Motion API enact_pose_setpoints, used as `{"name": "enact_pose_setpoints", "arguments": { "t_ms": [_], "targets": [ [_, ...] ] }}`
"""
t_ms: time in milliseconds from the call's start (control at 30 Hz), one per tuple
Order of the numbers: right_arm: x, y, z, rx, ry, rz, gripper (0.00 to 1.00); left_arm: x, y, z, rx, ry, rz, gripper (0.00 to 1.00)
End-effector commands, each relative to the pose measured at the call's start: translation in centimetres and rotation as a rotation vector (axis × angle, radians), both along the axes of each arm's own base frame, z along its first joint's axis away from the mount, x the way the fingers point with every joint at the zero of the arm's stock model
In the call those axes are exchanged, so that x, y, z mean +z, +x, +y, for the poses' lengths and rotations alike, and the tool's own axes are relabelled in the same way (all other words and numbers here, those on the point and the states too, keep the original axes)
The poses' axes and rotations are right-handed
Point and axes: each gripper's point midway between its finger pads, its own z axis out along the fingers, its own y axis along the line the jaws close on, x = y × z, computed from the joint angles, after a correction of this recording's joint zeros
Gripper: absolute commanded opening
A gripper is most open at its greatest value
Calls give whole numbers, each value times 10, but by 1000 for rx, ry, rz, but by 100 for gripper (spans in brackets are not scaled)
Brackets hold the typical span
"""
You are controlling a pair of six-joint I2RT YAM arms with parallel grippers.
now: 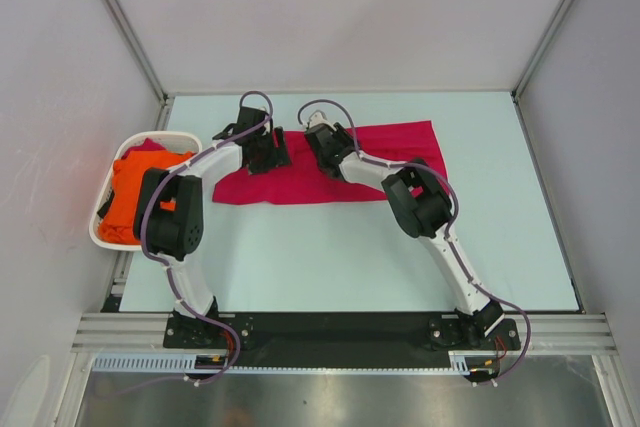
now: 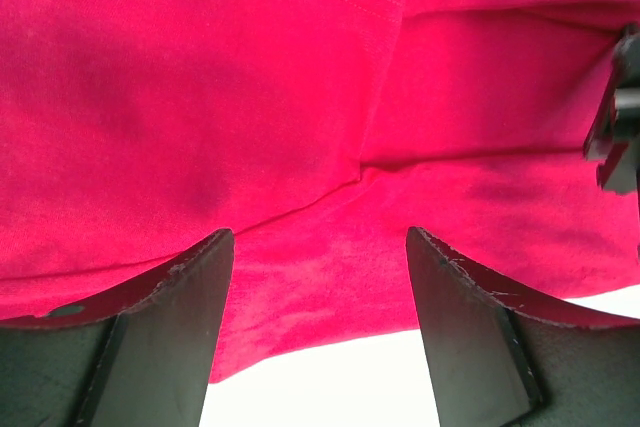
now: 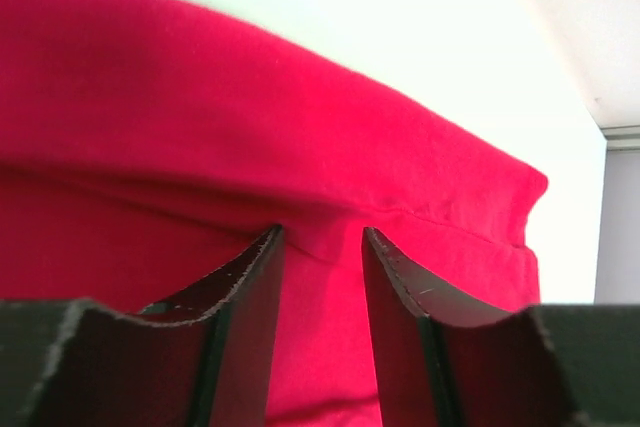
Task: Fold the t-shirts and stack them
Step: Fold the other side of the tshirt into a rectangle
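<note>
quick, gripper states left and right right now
left gripper: open, above the red t-shirt, holding nothing
right gripper: partly open, above the red t-shirt, holding nothing

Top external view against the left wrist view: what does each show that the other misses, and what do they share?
Only the top external view shows the white oval plastic basket at the table's left edge, with the bright orange cloth t-shirt bunched inside it. Only the left wrist view shows the creases and a stitched seam of the crimson cloth t-shirt up close, and the left gripper with its jaws standing wide apart over the cloth. Both views show that crimson shirt lying on the pale table.
</note>
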Motion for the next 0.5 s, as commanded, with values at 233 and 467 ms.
{"name": "enact_pose_setpoints", "arguments": {
  "t_ms": [233, 467],
  "targets": [
    [2, 21, -8, -18, 81, -25, 14, 9, 8, 5, 0, 27, -28, 75],
    [25, 12, -8, 4, 132, -97, 6, 7, 7, 5, 0, 30, -25, 75]
  ]
}}
